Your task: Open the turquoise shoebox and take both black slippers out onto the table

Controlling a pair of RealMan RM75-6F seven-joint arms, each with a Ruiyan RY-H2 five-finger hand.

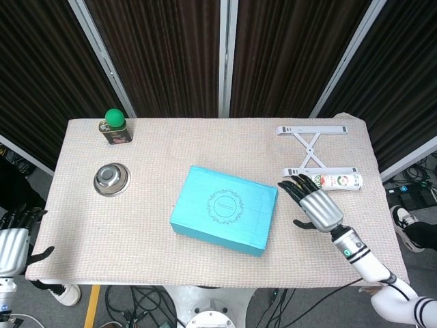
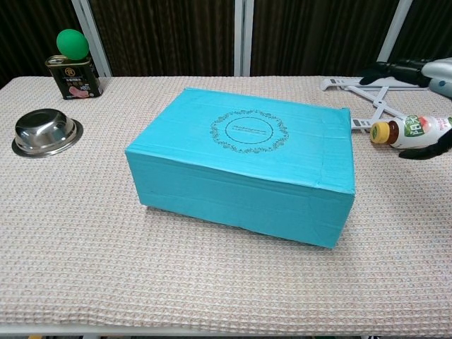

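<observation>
The right hand (image 1: 318, 207) hovers above the table (image 1: 157, 239) just to the right of the turquoise shoebox (image 1: 224, 209), palm down, its dark fingers (image 1: 293, 186) spread apart and holding nothing; its fingertips reach toward the box's far right corner without visibly touching it. In the chest view only the edge of this hand (image 2: 424, 73) shows at the upper right, the fingers splayed in the air and the thumb hanging near the bottle. That bottle (image 1: 336, 181), white with a green label and a yellow cap, lies on its side just behind the right hand, its cap end partly hidden by the fingers in the head view. Beyond it a white folding stand (image 1: 313, 145) lies flat near the far right corner of the table. The left hand (image 1: 12, 240) hangs off the near left corner of the table, well apart from everything on it, fingers apart and holding nothing. The shoebox sits closed near the middle of the table, turned at a slight angle, with a round ornamental print on its lid (image 2: 248, 131); the slippers cannot be seen. Well to the left of the box a small steel bowl (image 1: 111, 178) lies upside down on the woven cloth, and behind that, at the far left corner, a dark tin (image 1: 116, 132) carries a green ball (image 1: 114, 117) on top. Dark curtains (image 1: 164, 55) hang behind the table.
</observation>
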